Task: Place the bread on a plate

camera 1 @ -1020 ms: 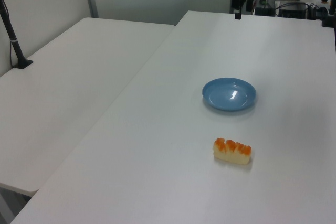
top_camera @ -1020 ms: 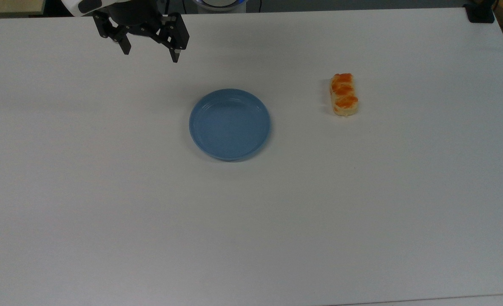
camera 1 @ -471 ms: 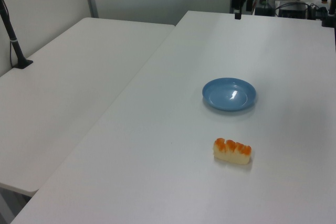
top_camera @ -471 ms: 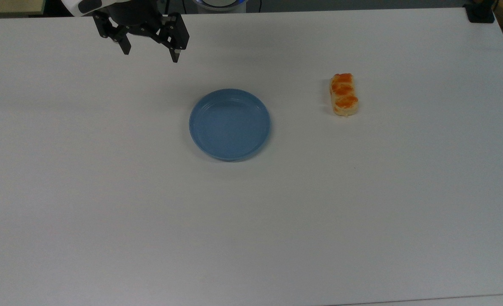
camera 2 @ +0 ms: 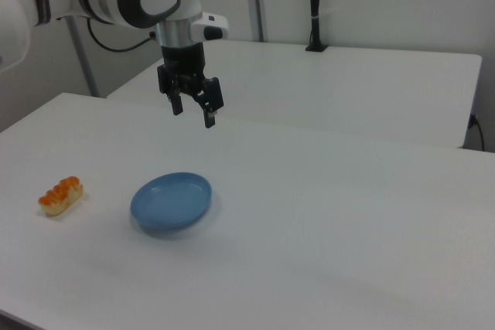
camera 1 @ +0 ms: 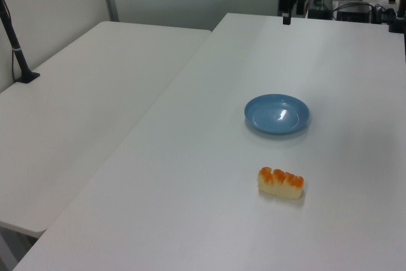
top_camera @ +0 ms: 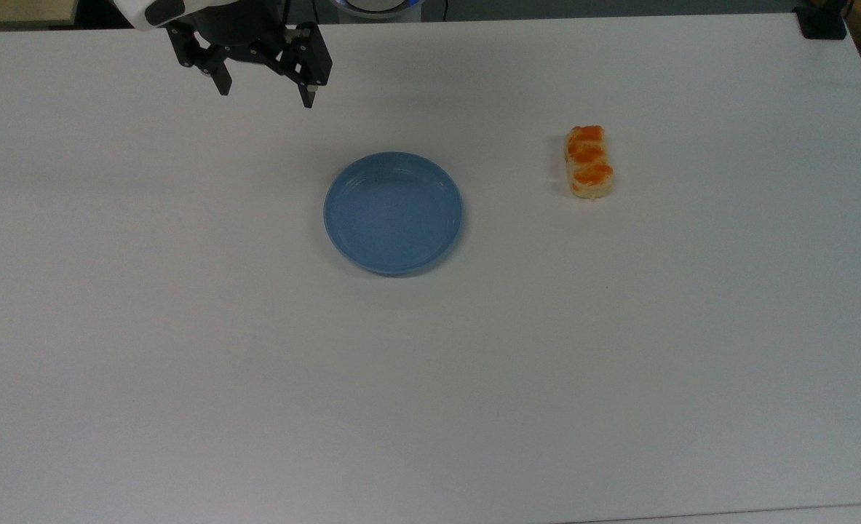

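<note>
Still apart: bread and plate on the white table

We see the bread (top_camera: 589, 162) lying on the white table (top_camera: 619, 349), well apart from the blue plate (top_camera: 394, 212), at the top view's right. We see the gripper (top_camera: 266, 91) hanging above the table with its fingers spread and nothing between them, beyond the plate at the top view's upper left.

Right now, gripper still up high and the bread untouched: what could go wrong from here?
1. The open gripper hangs on the far side of the blue plate from the bread in the top view; a low crossing could clip the plate's rim.
2. The bread is small, with glazed lumps on top; a grasp across the lumps may slip or squash it.
3. The plate lies loose on the smooth white table; a hard drop could slide it.
</note>
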Action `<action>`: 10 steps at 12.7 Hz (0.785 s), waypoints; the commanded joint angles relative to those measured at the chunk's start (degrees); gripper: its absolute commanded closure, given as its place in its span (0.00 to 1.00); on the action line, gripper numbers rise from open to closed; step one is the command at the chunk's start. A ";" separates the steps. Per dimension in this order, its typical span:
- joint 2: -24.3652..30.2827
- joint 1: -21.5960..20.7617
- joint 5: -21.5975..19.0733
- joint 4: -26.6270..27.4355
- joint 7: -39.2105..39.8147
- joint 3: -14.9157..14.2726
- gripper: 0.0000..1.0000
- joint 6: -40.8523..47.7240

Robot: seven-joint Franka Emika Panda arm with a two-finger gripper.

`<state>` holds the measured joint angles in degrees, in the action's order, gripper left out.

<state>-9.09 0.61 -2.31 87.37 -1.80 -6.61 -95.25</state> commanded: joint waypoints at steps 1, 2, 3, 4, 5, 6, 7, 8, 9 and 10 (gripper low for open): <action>1.10 -2.97 0.20 1.57 -0.40 0.46 0.00 0.50; 1.10 -4.38 0.20 1.57 -0.49 0.46 0.00 0.68; 1.10 -6.05 0.11 1.57 -0.92 0.46 0.00 1.29; 1.10 -8.85 0.11 1.49 -2.93 0.46 0.00 2.25; 1.01 -11.14 0.11 1.57 -4.78 0.46 0.00 2.17; 0.92 -13.25 0.11 1.57 -6.45 0.46 0.00 2.00; 0.83 -16.14 0.20 1.57 -8.29 0.46 0.00 1.82; 0.66 -19.39 0.11 1.75 -9.79 0.46 0.00 1.65; -0.65 -23.08 0.11 1.58 -12.68 0.46 0.00 1.30; -1.71 -25.20 0.11 1.49 -15.14 0.46 0.00 0.60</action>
<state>-9.42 -18.04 -2.36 87.97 -11.16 -5.42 -94.06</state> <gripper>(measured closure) 0.000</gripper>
